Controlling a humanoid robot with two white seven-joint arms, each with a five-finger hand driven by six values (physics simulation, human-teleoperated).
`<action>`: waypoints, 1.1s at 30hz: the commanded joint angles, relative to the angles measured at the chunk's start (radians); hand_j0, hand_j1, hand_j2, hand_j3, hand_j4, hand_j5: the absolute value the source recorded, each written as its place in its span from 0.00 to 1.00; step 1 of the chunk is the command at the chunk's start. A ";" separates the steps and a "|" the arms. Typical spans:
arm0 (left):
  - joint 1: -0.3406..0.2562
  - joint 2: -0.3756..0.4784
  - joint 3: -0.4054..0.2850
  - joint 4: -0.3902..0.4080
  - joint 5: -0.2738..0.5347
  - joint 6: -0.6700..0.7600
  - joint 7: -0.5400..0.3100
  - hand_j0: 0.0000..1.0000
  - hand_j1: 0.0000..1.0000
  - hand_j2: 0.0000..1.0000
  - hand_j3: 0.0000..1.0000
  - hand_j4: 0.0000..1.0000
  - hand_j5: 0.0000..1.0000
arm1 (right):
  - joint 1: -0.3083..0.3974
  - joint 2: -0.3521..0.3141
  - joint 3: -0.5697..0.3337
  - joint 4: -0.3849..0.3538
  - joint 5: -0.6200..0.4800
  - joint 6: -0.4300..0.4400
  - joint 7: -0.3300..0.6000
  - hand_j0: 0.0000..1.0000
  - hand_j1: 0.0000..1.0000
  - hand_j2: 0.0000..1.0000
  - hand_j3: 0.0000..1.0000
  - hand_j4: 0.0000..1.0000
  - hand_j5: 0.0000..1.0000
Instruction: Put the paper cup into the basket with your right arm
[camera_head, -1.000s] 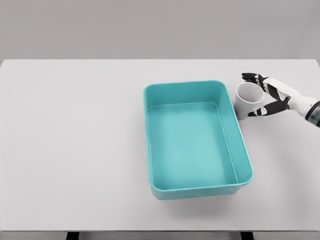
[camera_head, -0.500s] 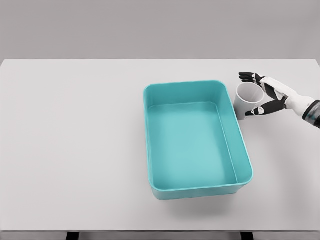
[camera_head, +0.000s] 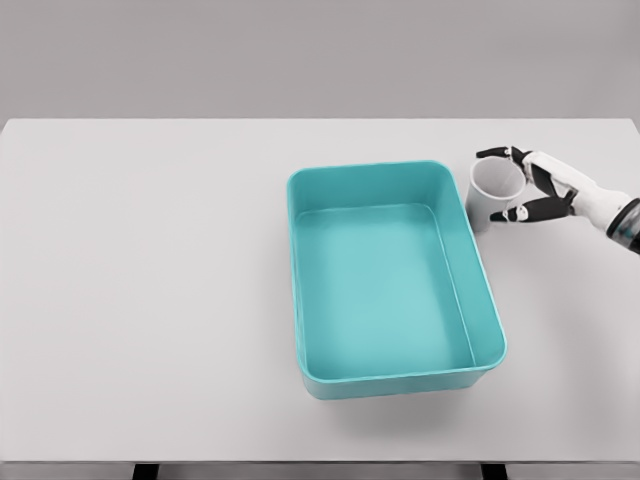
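The paper cup (camera_head: 494, 190) sits on the white table (camera_head: 150, 300), just to the right of the far right corner of the blue-green basket (camera_head: 390, 280), so close that I cannot tell if it touches the wall. From the middle of the basket, the cup is at about two o'clock. The right hand (camera_head: 535, 190) comes in from the right edge and is wrapped around the cup, with dark fingers (camera_head: 492, 154) hooked over the far side of the rim and the thumb (camera_head: 522, 213) on the near side. It looks like a hold, but I cannot tell how tight it is. The cup is not in the basket yet. The left arm is nowhere to be seen. What could go wrong? A paper cup is light and soft, so a hard squeeze could crush it, and a weak squeeze could let it slip out on the way up. The cup is right by the basket wall, so if the hand slides it sideways toward nine o'clock without lifting first, it could bump the wall, tip over, or push the basket along. If the hand lets go too soon, the cup might land on the rim and roll away across the table.
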 joint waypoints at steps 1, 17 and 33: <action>0.000 0.000 0.000 0.000 0.000 0.000 -0.001 1.00 1.00 1.00 1.00 1.00 1.00 | 0.000 -0.003 -0.010 -0.002 -0.008 0.000 0.000 0.81 0.81 0.81 0.81 0.81 0.81; 0.000 0.000 0.000 0.000 0.000 0.000 0.001 1.00 1.00 1.00 1.00 1.00 1.00 | -0.008 -0.016 -0.062 -0.039 -0.013 -0.009 0.000 0.81 0.81 0.81 0.81 0.81 0.81; -0.002 0.000 0.000 0.000 0.000 0.000 -0.001 1.00 1.00 1.00 1.00 1.00 1.00 | -0.009 -0.017 -0.064 -0.106 -0.014 -0.026 0.000 0.76 0.76 0.76 0.76 0.76 0.76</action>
